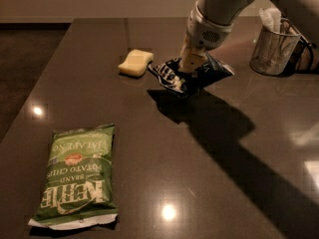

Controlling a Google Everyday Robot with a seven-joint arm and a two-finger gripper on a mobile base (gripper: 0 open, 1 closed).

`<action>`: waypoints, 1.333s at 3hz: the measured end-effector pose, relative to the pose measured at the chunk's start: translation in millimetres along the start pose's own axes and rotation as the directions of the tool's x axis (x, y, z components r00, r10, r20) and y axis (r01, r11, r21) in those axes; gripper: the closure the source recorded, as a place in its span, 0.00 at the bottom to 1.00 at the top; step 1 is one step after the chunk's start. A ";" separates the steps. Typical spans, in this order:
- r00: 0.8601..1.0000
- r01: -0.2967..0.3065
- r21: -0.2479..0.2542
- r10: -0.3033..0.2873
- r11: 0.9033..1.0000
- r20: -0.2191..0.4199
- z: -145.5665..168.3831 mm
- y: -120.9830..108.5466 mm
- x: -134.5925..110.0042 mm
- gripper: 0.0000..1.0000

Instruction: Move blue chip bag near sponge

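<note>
The blue chip bag (175,77) is dark blue with white lettering and hangs crumpled a little above the dark table, right of the sponge. My gripper (191,66) comes down from the upper right and is shut on the bag's middle. The sponge (135,62) is a small pale yellow block lying on the table at the back, just left of the bag's left end, a small gap apart.
A green Kettle jalapeño chip bag (78,176) lies flat at the front left. A wire mesh cup (274,51) with white packets stands at the back right. The dark table (209,183) ends at its left edge, with floor beyond.
</note>
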State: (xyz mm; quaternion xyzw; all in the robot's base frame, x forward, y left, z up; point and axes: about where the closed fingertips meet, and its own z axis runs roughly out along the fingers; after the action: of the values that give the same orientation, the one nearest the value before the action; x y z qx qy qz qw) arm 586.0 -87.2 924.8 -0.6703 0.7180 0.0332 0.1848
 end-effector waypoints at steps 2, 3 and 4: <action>0.996 -0.032 0.000 0.032 0.999 0.077 17.3 -45.7 -43.8 0.83; 0.995 -0.055 -0.002 0.055 0.999 0.087 24.9 -61.2 -53.8 0.59; 0.995 -0.053 0.000 0.053 0.999 0.090 26.3 -62.0 -55.0 0.36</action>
State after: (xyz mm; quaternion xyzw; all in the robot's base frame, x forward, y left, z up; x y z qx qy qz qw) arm 654.0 -33.3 929.8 -0.6486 0.7265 0.0674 0.2167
